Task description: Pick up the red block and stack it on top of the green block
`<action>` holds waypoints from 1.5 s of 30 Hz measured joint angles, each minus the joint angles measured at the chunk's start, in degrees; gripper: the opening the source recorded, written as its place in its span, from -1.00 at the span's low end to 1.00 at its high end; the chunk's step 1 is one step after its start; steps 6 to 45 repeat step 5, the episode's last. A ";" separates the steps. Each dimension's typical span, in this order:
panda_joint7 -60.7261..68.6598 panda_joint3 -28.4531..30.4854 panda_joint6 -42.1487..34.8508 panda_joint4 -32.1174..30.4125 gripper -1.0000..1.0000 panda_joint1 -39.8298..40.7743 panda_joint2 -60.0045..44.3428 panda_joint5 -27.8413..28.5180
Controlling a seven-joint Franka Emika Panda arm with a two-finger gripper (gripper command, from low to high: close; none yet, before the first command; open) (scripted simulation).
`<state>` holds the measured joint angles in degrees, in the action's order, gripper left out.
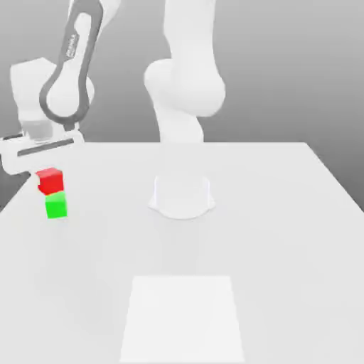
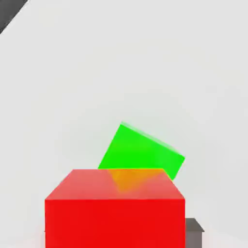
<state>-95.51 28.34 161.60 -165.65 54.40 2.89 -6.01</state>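
Gripper [image 1: 44, 175] fingers were mostly hidden behind the red block [image 1: 50, 181], closed tight on it. The glossy plain red cube sat just above the green block [image 1: 56, 205] at the white table's [image 1: 284, 234] edge on the exterior view's left; contact between the cubes was unclear. Hand view cropped the red cube and it partly covered the green one.

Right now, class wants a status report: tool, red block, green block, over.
Tool shut on red block. Red block above but off to one side of green block. Nothing in between.
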 joint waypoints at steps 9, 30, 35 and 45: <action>1.87 0.32 6.02 -0.01 1.00 -1.04 -5.52 -2.69; 1.87 0.32 6.02 -0.01 1.00 -1.04 -5.52 -2.69; 1.87 0.32 6.02 -0.01 1.00 -1.04 -5.52 -2.69; 1.87 0.32 6.02 -0.01 1.00 -1.04 -5.52 -2.69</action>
